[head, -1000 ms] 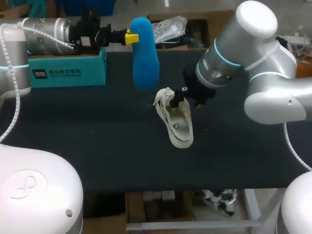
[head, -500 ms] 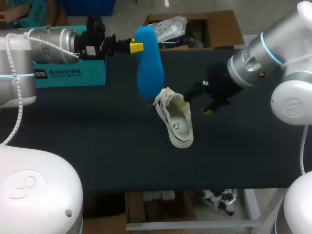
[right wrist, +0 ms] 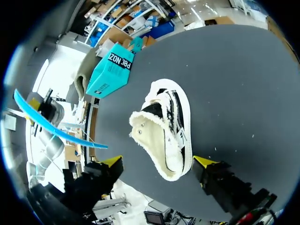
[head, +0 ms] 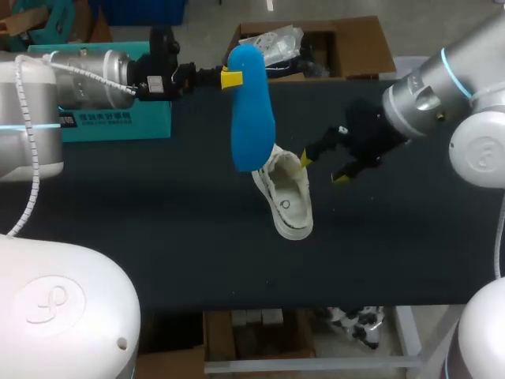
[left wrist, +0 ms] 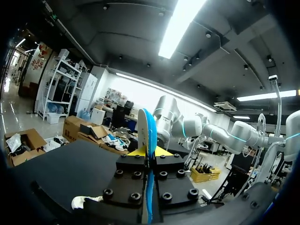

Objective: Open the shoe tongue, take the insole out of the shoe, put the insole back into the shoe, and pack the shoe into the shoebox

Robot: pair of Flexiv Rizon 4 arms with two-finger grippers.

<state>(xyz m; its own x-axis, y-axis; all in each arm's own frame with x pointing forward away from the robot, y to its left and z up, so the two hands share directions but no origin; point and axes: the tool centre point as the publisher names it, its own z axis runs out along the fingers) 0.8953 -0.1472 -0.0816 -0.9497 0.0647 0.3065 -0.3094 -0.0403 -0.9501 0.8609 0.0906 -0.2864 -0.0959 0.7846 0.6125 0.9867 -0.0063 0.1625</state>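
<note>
Insole (head: 251,110) over shoe (head: 289,202), shoebox (head: 118,122) well aside

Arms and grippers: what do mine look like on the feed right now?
Both the left arm and right arm are glossy silver-white tubes with rounded joints and thin cyan rings. A white ribbed cable runs along the left one. The left gripper and right gripper are black, yellow-tipped.

So the right pincer (right wrist: 158,161) hangs with its fingers spread wide, and the cream fleece-lined low shoe (right wrist: 165,126) lies on the dark grey desk (right wrist: 234,84) just ahead of it. The teal cardboard shoebox (right wrist: 111,70) sits beyond the shoe, and the thin blue foam insole (right wrist: 61,132) is off to the side, up in the air.
</note>
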